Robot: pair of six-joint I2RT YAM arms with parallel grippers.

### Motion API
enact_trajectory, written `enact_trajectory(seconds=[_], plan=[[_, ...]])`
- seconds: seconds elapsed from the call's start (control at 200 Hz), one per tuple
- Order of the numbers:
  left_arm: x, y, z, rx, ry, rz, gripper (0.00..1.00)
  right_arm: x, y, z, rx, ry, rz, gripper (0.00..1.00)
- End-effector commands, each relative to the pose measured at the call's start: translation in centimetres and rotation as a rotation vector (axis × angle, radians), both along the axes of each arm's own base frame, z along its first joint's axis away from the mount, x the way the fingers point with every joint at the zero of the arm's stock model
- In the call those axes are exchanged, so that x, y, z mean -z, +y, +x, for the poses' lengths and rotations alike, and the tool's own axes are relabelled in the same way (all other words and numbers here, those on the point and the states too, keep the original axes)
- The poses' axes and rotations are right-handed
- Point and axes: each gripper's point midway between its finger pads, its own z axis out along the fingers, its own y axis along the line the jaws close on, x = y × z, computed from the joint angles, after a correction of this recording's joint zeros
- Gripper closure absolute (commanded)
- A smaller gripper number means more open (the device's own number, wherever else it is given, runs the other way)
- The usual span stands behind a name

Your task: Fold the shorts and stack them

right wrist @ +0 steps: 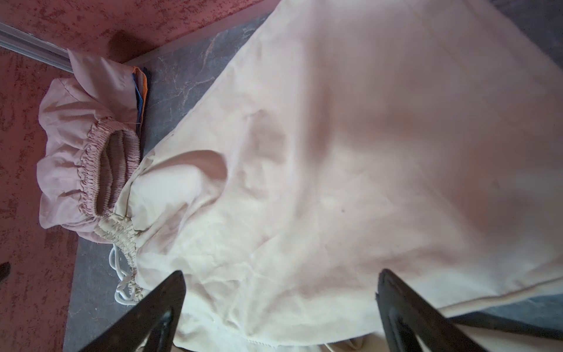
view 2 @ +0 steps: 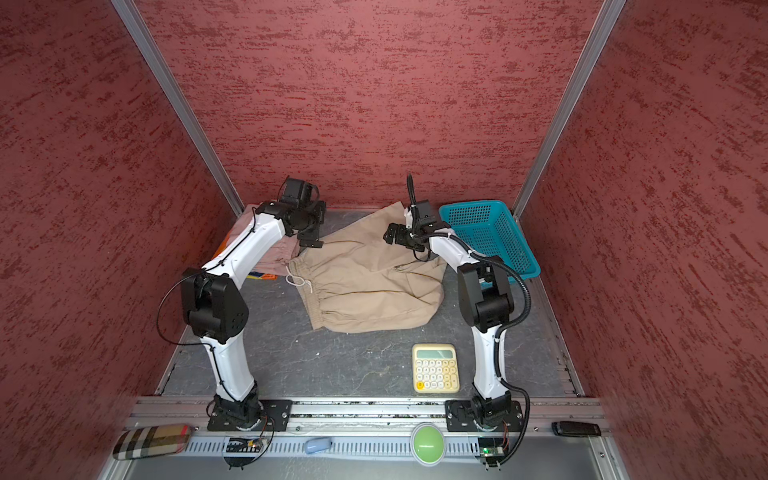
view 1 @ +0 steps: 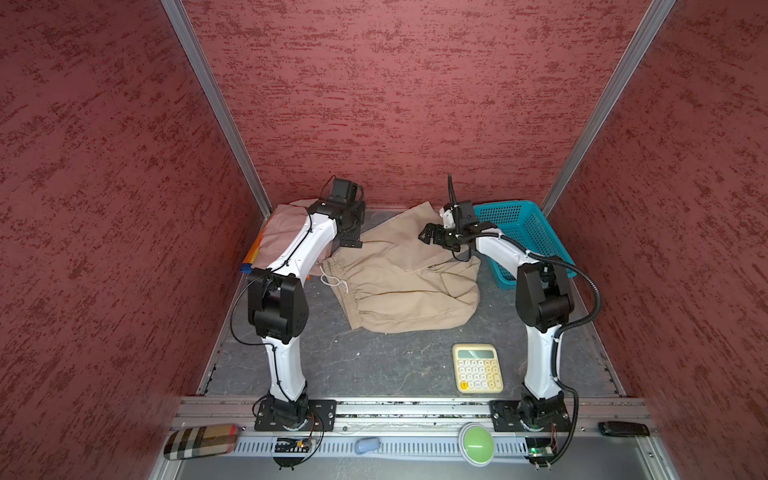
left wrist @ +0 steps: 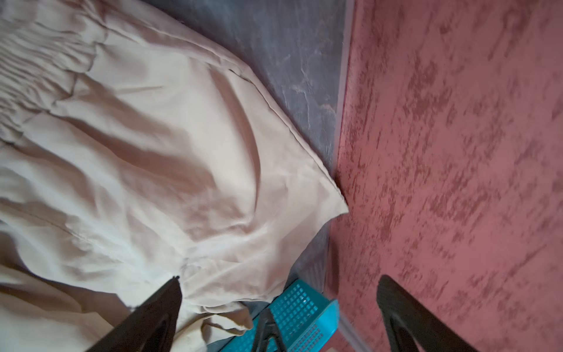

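Crumpled beige shorts [view 1: 403, 278], gathered elastic waist [view 1: 351, 297], left hand [left wrist: 280, 279] apart, right hand [right wrist: 281, 272] apart

Both top views: even, diffuse light; sharp around beige shorts [view 1: 399, 282], walls [view 1: 83, 208] smeared toward frame edges. Wrist views: softer, blurred, pinkish cast over shorts.
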Motion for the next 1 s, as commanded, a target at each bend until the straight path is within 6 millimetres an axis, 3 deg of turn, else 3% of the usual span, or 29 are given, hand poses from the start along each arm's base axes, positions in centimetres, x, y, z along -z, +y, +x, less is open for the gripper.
enact_trajectory(seconds=[0.0,0.12,0.331,0.541,0.781,0.997], plan=[[5.9,3.8,-3.5,-0.297,0.294,0.067,0.01,-3.3,0.3,0.1,-0.019,-0.092,0.047,0.01],[7.6,5.6,-3.9,-0.414,0.344,0.065,0.01,-3.4,0.4,-0.6,-0.040,-0.093,0.054,0.01],[7.3,6.6,-4.3,-0.554,0.354,0.079,0.00,-3.6,0.3,-1.8,-0.059,-0.090,0.049,0.01],[9.1,7.0,-5.0,-0.636,0.416,0.089,0.26,-3.7,0.0,-2.4,-0.062,-0.089,0.043,0.01],[11.2,7.8,-3.2,-0.689,0.386,0.072,0.34,-4.2,-0.1,-3.1,-0.073,-0.088,0.047,0.01],[12.6,8.7,-2.2,-0.744,0.375,0.026,0.35,-3.6,0.0,-3.8,-0.078,-0.067,0.057,0.01]])
